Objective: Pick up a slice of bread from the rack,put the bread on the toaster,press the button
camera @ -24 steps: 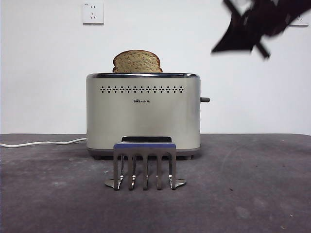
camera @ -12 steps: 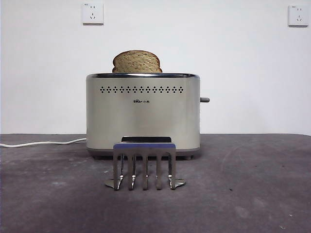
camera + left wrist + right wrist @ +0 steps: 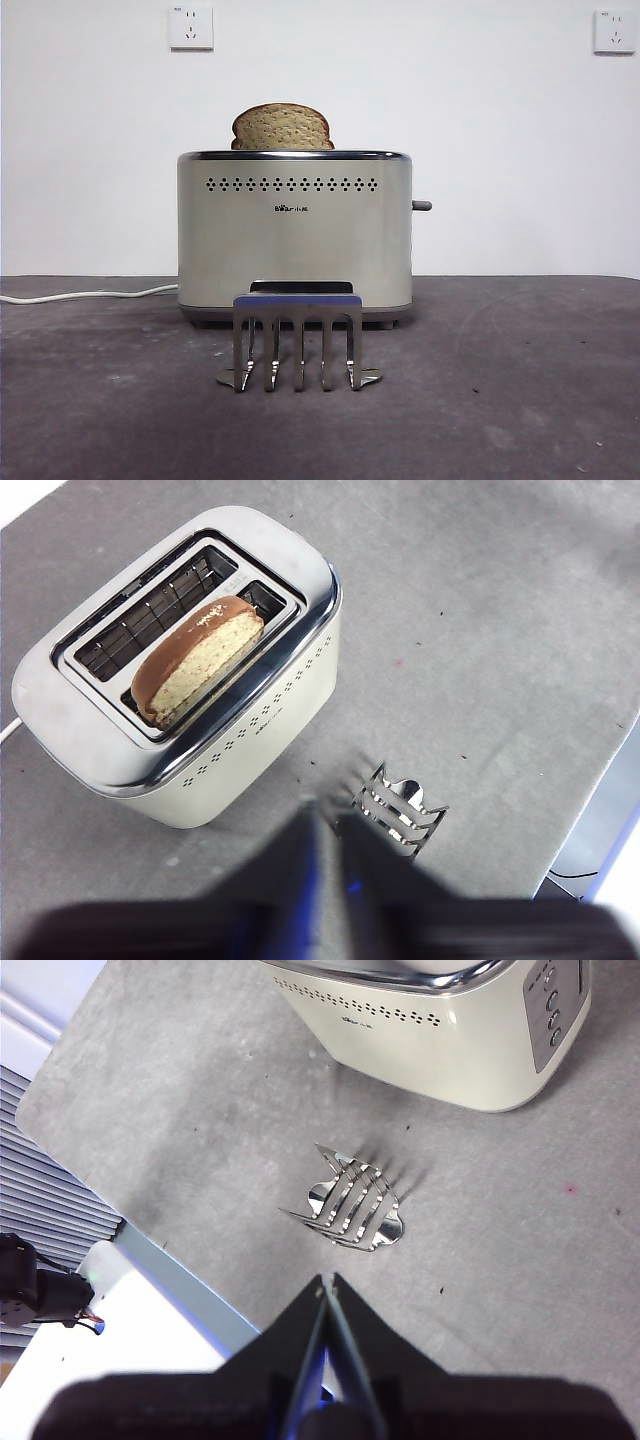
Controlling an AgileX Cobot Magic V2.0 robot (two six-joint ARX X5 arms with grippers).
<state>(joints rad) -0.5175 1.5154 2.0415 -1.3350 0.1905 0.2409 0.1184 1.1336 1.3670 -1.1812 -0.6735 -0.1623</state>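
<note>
The slice of bread (image 3: 282, 127) stands upright in a slot of the toaster (image 3: 294, 240), its domed top above the chrome rim. In the left wrist view the bread (image 3: 198, 659) sits in the slot nearer the rack. The button (image 3: 422, 205) sticks out from the toaster's right end. The rack (image 3: 298, 342) stands empty in front of the toaster. Neither arm shows in the front view. My left gripper (image 3: 328, 825) is slightly open and empty, high above the rack (image 3: 400, 810). My right gripper (image 3: 326, 1285) is shut and empty, high above the rack (image 3: 350, 1205).
A white cord (image 3: 85, 295) runs left from the toaster along the table. Two white wall sockets (image 3: 191, 27) are on the back wall. The table's edge (image 3: 160, 1250) lies close to the rack in the right wrist view. The toaster's end carries a control panel (image 3: 555, 1010).
A dark arm at the top right of the front view one second ago has moved up out of the picture. Bread, toaster and rack have not moved.
</note>
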